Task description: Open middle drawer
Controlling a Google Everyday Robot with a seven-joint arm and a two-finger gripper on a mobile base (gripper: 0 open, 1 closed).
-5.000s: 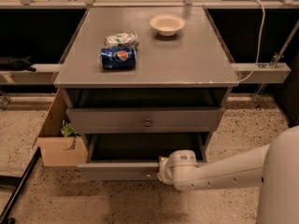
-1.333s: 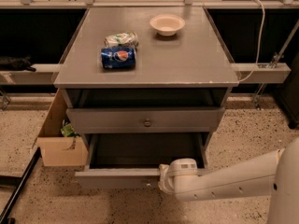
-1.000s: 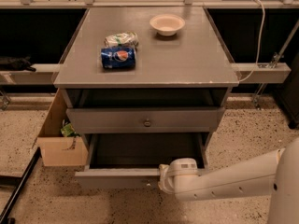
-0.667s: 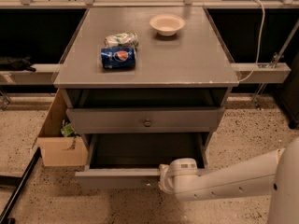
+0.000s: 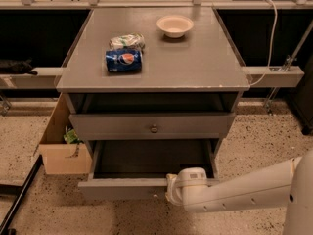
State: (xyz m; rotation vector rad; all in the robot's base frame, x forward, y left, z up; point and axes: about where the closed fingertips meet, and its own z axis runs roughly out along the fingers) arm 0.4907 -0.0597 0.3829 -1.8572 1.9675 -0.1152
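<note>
Although the cabinet shows only two drawer fronts from this angle, I judge the lower one, standing well out from the carcass, to be the middle drawer. A third drawer would lie hidden beneath it. The gripper sits right against the middle of that front, at the end of a smooth white arm that reaches in from the right. Whether it is clamped on the knob or merely resting there I cannot tell, since the wrist covers the contact.

The front is a flat grey wooden board whose long axis runs left to right. It lies just left of and against the gripper, so any further pull would go straight out from the cabinet, toward the camera. The dark, shallow inside of the drawer is open to view.

Above it, the upper drawer carries a small round metal knob. The grey tabletop holds a blue can, a crumpled packet and a pale bowl. A cardboard box stands on the speckled floor beside the cabinet's left side.
</note>
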